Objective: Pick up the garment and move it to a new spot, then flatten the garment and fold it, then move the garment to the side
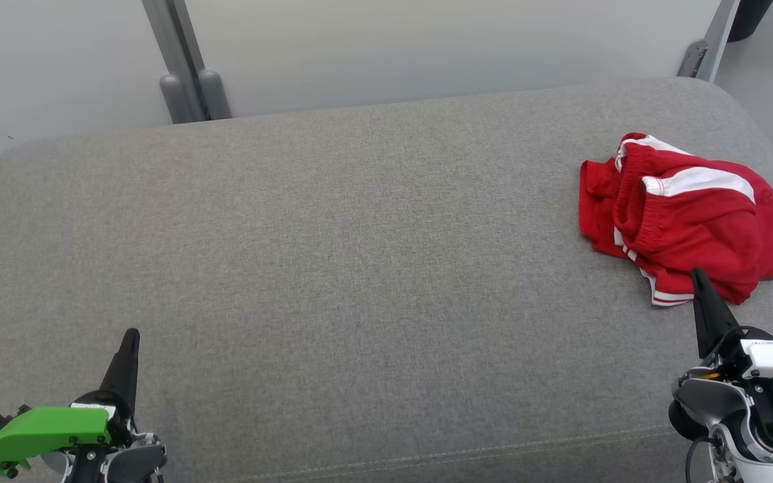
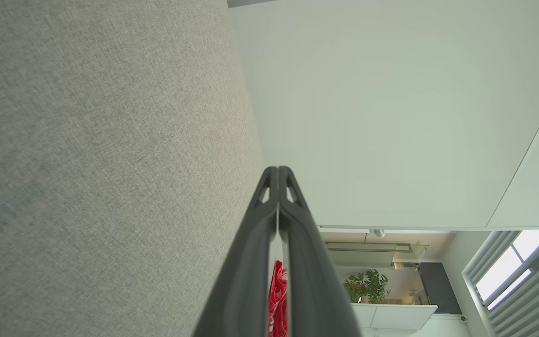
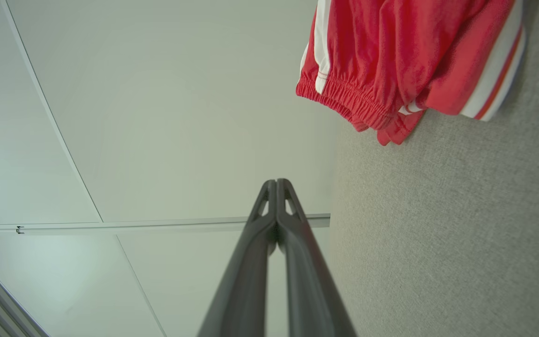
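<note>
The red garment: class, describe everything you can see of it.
The red garment looks like soft shorts with white stripes and a gathered elastic waistband. It lies loosely folded on the grey cushion, near its right end. Only the cushion touches it; the shut right gripper points past it, apart.

Garment (image 1: 685,218) on cushion's (image 1: 333,255) right
</note>
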{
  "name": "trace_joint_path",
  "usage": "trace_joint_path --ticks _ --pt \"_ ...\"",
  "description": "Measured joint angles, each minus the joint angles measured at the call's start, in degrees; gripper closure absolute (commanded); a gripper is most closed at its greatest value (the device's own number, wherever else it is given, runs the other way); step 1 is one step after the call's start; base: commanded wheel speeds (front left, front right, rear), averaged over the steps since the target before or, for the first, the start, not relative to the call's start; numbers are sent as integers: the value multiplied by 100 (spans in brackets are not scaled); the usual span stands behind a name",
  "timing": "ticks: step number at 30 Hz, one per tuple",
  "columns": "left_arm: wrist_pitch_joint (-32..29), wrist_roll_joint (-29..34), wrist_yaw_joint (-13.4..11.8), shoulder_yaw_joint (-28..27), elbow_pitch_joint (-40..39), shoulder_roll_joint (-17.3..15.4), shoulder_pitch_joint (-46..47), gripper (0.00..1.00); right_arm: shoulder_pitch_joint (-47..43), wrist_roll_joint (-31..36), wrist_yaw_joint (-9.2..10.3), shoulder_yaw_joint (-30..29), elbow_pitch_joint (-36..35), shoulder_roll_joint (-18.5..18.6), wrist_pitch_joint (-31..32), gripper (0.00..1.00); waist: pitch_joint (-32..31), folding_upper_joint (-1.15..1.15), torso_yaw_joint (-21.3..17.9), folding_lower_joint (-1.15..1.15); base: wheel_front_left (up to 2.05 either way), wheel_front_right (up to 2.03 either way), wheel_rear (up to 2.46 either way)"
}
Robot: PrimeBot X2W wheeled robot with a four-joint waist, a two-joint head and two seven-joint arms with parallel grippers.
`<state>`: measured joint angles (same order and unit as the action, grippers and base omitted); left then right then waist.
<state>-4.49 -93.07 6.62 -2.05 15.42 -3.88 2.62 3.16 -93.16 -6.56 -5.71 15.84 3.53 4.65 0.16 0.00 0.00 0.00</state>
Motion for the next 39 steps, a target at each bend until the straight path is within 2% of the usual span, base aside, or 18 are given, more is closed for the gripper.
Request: trace_joint_path --ticks 39 --pt "0 -2 44 -11 53 22 12 100 0 -18 -10 -18 33 -2 1 100 -2 0 0 0 0 0 0"
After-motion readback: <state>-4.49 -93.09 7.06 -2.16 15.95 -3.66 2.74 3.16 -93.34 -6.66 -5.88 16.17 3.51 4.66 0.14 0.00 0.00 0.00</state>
